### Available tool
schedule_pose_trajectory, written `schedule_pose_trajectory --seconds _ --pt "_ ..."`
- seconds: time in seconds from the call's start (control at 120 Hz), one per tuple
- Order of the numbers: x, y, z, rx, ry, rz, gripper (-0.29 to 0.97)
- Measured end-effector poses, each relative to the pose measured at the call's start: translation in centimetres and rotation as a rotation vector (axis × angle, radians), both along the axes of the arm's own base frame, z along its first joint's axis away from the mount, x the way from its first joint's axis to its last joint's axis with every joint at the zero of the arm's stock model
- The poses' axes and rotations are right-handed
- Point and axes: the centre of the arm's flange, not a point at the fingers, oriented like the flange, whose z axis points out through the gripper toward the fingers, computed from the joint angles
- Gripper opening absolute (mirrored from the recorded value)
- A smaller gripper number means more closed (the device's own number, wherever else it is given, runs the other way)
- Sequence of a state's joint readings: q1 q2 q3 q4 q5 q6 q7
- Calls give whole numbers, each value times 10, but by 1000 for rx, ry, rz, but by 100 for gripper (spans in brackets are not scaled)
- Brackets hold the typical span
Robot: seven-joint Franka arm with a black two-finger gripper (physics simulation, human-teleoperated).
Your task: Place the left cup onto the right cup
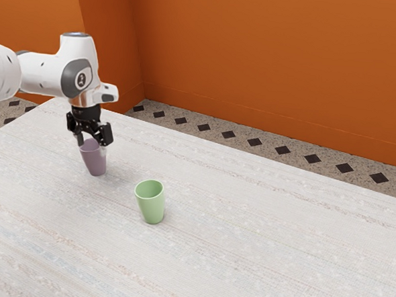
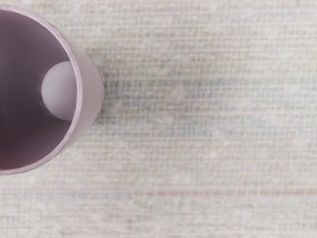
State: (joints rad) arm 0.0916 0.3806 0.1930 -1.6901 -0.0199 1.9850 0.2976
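Exterior view: the gripper [image 1: 93, 140] hangs with fingers spread wide just over the purple cup's [image 1: 93, 161] rim, on the table [image 1: 260, 233] at the exterior view's far left. The green cup [image 1: 150, 201] stands upright, nearer and to the right, apart.

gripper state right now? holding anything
Gripper: open, its fingers spread right at the rim of the purple cup, which stands on the table; no grip on it shows.

Orange walls [image 1: 271, 52], speckled floor [image 1: 305, 152] with black diamonds, pale table with a woven, cloth-like surface [image 1: 259, 246].
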Motion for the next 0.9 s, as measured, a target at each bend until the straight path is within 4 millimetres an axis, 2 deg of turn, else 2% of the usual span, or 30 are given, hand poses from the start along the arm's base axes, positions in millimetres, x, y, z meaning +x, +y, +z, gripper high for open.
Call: schedule_pose_trajectory --seconds 0.408,0.9 --pt "27 18 -16 -16 -37 -92 68" --pt "37 41 -37 -44 -42 -158 68"
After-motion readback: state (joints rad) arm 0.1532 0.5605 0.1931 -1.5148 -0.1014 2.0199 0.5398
